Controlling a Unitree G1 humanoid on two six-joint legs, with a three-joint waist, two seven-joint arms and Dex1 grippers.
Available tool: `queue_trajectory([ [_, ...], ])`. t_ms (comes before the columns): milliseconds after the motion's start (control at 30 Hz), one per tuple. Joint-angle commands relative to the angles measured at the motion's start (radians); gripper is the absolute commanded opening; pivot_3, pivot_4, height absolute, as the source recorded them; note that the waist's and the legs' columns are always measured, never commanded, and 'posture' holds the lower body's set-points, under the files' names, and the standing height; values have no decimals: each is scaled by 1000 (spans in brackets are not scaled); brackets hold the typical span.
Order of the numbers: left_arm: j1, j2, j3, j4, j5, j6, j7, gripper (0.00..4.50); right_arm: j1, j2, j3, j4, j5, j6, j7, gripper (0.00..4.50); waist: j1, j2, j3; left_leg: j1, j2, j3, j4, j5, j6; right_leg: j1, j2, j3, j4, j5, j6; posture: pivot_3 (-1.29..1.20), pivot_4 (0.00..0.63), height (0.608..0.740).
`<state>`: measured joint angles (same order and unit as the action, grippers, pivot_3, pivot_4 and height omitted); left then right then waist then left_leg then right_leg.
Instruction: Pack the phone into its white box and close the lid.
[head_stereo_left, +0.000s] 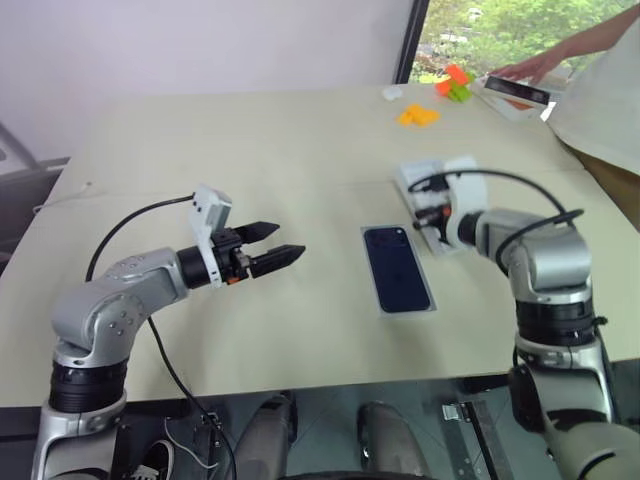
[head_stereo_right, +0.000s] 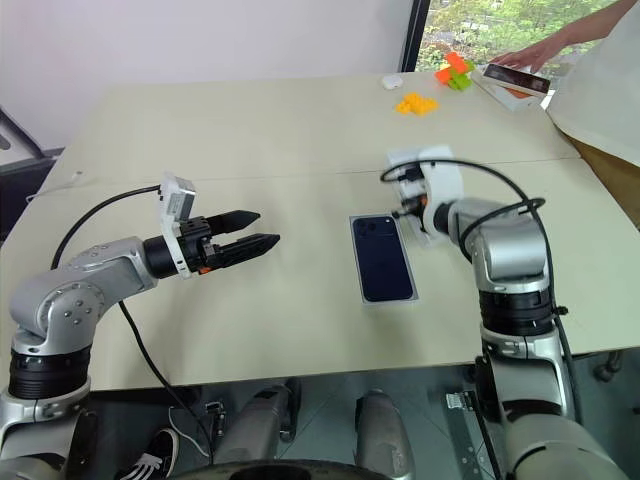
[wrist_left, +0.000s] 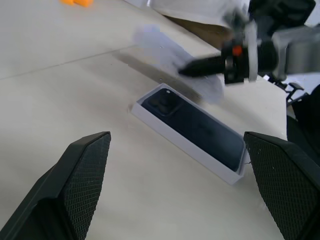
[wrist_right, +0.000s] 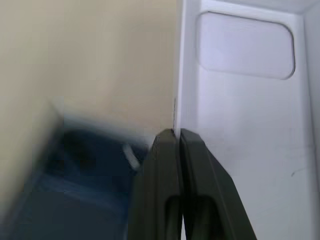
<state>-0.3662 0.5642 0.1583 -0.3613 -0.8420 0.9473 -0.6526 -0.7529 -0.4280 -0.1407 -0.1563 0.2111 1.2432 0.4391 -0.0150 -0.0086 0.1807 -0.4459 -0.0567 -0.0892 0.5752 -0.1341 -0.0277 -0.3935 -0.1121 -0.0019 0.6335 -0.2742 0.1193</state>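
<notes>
The phone (head_stereo_left: 397, 268) lies face down inside the white box (head_stereo_left: 378, 300), near the middle of the surface (head_stereo_left: 250, 150). Its long axis runs near to far, and the camera cluster sits at the far end.

The right gripper (wrist_right: 176, 137) has its jaws pressed together on one side wall of the lid (wrist_right: 240, 115); the wrist view shows the plain white inside of the lid on one side of the pinched wall. The lid is held just right of and beyond the far end of the phone, open side towards the wrist camera, blurred in the left wrist view.

The left gripper (head_stereo_left: 272, 246) hovers well to the left of the phone, pointing level towards it, its jaws spread wide with nothing between them.

Counted: one phone, one white box, one lid.

At the far right edge of the surface a person's hand (head_stereo_left: 530, 68) rests on another phone box (head_stereo_left: 515, 92), with orange and green blocks (head_stereo_left: 453, 82), yellow pieces (head_stereo_left: 417, 115) and a small white object (head_stereo_left: 392, 92) close by.
</notes>
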Motion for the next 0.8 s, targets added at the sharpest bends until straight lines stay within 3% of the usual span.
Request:
queue_trajectory([
  [33,-11,5,19,-12,37,-75,8,4500,-119,139,-190,-115,176,161,17,38,0,0,0,0,0,0,0,0,0,0,0,0,1,0,0,0,150,740],
  [133,-9,5,7,-10,79,-134,0,4500,-150,222,-297,-158,283,331,47,38,5,0,0,0,1,-1,-1,0,0,0,1,0,1,0,0,0,150,740],
  [267,-2,5,9,-9,87,-164,-10,4500,-109,267,-363,-119,577,371,18,38,8,0,0,0,0,-1,-1,0,0,1,-1,0,-1,0,-1,0,150,740],
  [633,36,-30,-3,-52,86,-169,25,4500,32,328,-396,105,1219,371,-545,38,-4,2,1,0,1,-1,-3,0,0,-3,0,3,-1,0,-1,0,150,740],
  [800,63,-36,-17,-62,69,-157,21,4500,159,205,-182,103,1648,153,-843,38,-1,2,1,0,1,0,-2,0,1,-1,-1,3,-2,0,-1,0,150,740],
])
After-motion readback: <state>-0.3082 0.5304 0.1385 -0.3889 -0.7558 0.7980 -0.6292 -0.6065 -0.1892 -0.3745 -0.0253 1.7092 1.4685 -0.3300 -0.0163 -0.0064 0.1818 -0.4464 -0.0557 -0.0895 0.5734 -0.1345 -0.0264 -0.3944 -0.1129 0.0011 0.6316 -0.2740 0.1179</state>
